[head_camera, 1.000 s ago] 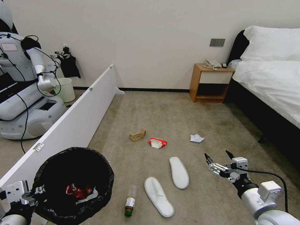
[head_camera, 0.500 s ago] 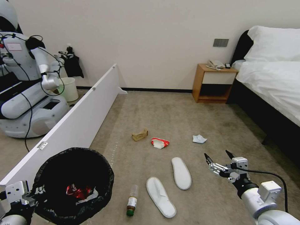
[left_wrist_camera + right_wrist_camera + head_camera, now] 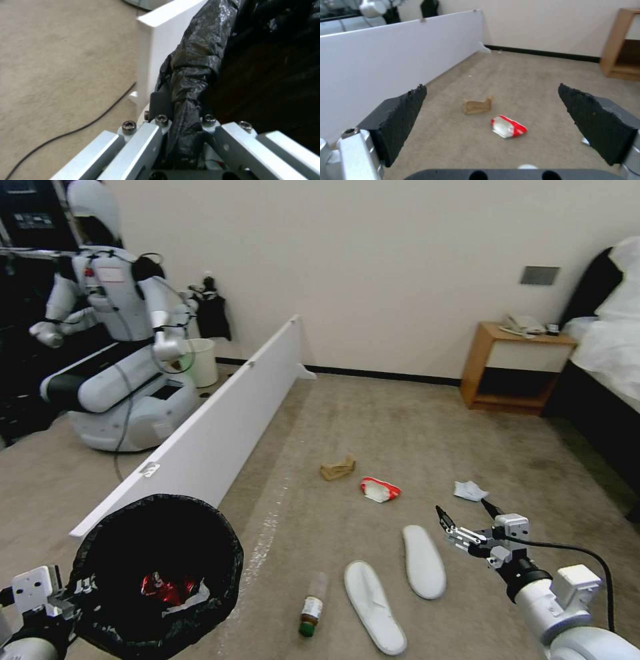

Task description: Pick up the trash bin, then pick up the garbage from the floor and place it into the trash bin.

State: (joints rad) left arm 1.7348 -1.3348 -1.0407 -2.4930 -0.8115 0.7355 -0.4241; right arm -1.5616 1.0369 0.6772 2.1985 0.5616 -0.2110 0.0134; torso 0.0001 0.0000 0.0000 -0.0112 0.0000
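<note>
Left pincer [image 3: 63, 597] is clamped on the rim of the trash bin [image 3: 157, 573], black bag plastic squeezed between its fingers [image 3: 160, 105] in the left wrist view. That bin hangs low at the robot's left, beside the white partition board [image 3: 220, 433], with a crushed red can [image 3: 167, 588] lying inside. Right pincer [image 3: 467, 511] hovers spread wide above the carpet, nothing between its pads [image 3: 403, 117]. On the floor ahead lie two white slippers [image 3: 400, 580], a green-capped bottle [image 3: 311, 607] just beside the nearer slipper, a brown paper scrap [image 3: 337, 469], a red-white packet [image 3: 379, 489] near it, and a white tissue [image 3: 470, 490] close to the right pincer's tips. Another white robot [image 3: 120, 360] stands behind the board, a wooden nightstand [image 3: 517, 370] against the wall.
</note>
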